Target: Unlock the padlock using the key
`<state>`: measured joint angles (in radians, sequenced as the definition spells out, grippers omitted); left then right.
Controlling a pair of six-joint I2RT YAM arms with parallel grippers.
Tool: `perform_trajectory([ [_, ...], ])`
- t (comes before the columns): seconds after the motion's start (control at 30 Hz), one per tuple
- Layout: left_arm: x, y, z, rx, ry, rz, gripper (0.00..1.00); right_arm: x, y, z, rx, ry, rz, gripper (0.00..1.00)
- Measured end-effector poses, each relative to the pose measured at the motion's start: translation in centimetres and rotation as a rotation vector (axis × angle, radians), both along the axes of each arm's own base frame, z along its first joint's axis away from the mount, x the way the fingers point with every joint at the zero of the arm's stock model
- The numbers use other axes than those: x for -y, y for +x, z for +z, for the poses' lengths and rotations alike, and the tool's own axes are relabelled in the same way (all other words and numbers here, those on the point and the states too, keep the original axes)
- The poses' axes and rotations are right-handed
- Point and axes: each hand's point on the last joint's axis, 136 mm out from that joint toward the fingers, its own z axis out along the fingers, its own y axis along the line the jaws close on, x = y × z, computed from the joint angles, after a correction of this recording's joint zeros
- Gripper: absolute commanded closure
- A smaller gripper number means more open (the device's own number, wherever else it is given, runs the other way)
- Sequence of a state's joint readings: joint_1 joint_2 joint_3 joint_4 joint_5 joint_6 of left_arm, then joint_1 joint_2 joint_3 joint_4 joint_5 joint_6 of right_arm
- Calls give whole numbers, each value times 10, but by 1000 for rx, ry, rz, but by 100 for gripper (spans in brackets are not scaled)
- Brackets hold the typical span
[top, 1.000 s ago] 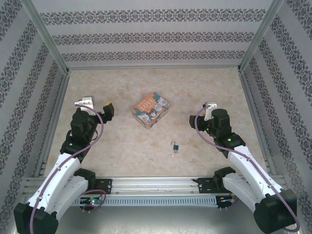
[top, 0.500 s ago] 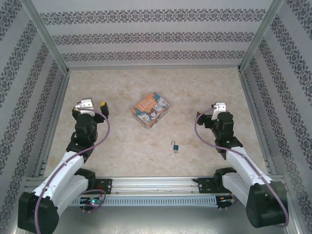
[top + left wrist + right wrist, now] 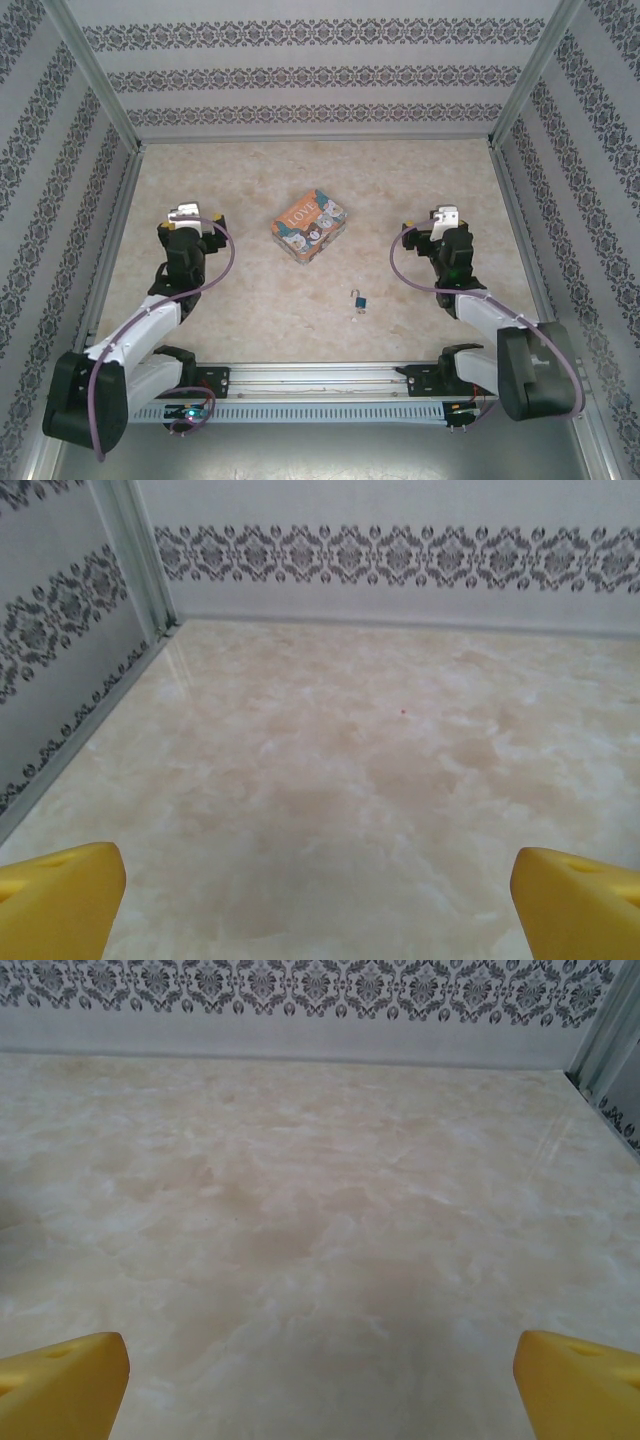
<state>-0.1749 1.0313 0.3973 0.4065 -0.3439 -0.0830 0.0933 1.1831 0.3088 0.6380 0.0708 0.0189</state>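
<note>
The left gripper (image 3: 191, 222) and right gripper (image 3: 437, 228) are both spread wide and empty. The padlock (image 3: 359, 299) lies between them, nearer the right one and back toward the bases. The key (image 3: 356, 315) is just beside it.

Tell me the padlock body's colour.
The padlock body is blue, clearest in the top view.

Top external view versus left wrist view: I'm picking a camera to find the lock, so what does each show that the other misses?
Top external: the padlock, the key just nearer the arm bases, and the tin farther back. Left wrist: a close look at the left end effector, its yellow fingertips spread wide above the surface. Both: the marbled table and the patterned wall.
</note>
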Motion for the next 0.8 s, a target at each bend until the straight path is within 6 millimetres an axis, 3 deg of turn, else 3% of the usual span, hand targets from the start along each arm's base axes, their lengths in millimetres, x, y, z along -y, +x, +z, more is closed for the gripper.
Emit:
perform_trajectory([
  [0.27, 3, 10, -28, -59, 2, -18, 1, 8, 3, -14, 22, 1, -22, 2],
  [0.43, 4, 18, -37, -65, 5, -27, 1, 10, 8, -10, 68, 3, -25, 2],
  [0.8, 7, 30, -63, -74, 71, -77, 1, 13, 17, -43, 27, 10, -18, 1],
])
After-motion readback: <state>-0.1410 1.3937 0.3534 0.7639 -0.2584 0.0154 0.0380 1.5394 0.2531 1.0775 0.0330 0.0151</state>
